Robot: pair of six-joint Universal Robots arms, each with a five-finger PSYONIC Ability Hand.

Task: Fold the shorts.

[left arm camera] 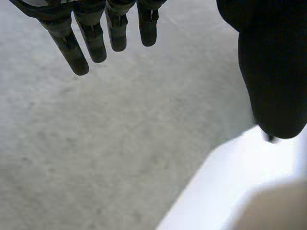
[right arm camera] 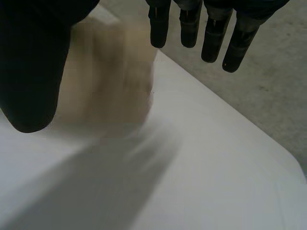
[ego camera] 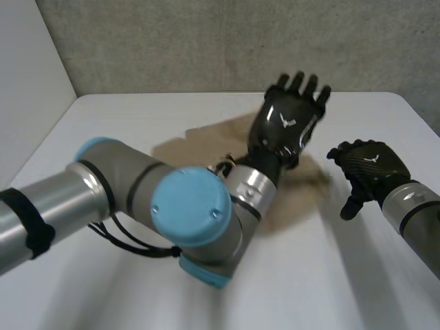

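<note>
The tan shorts lie folded in the middle of the white table, partly hidden behind my left arm. My left hand is raised above them with its fingers straight and spread, holding nothing. A corner of the shorts shows below that hand's thumb in the left wrist view. My right hand hovers just right of the shorts, open and empty, its fingers straight. The shorts lie beside its thumb.
A grey wall stands behind the table. My left forearm and elbow cross the near middle of the table. Bare table surface lies under my right hand.
</note>
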